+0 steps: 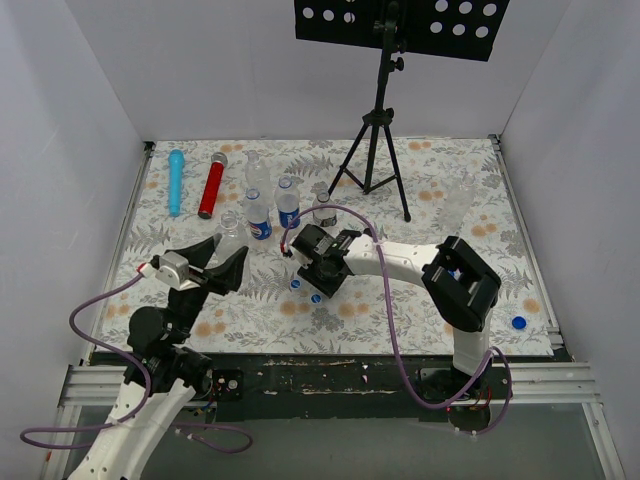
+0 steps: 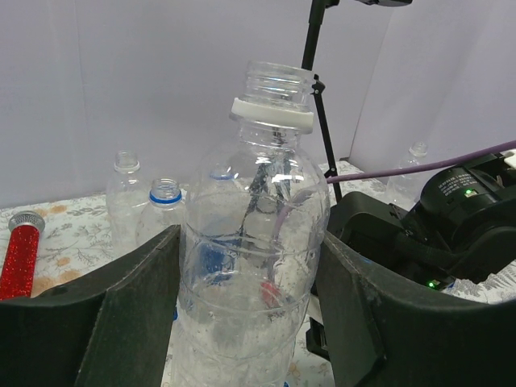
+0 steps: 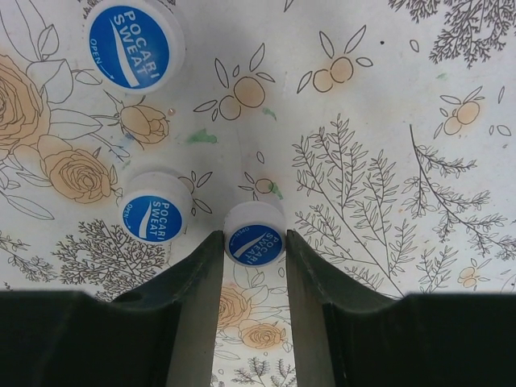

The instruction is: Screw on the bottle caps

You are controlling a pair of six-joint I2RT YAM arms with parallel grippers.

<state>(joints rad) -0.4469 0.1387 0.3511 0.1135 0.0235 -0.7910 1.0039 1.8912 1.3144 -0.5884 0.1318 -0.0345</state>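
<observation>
My left gripper (image 1: 228,256) is shut on a clear uncapped bottle (image 2: 251,242) with a white neck ring, and holds it upright between both fingers. The same bottle shows in the top view (image 1: 229,232). My right gripper (image 3: 255,246) points straight down at the table and is closing on a blue-topped white bottle cap (image 3: 255,235) that sits on the cloth. Two more blue caps (image 3: 153,214) (image 3: 134,43) lie just to its left. In the top view the right gripper (image 1: 312,280) is at mid-table. Another blue cap (image 1: 518,322) lies far right.
Several other bottles (image 1: 258,215) (image 1: 288,203) stand behind the grippers. A blue cylinder (image 1: 176,181) and a red cylinder (image 1: 212,186) lie at the back left. A black tripod (image 1: 377,150) stands at the back. A clear bottle (image 1: 459,200) stands at the right.
</observation>
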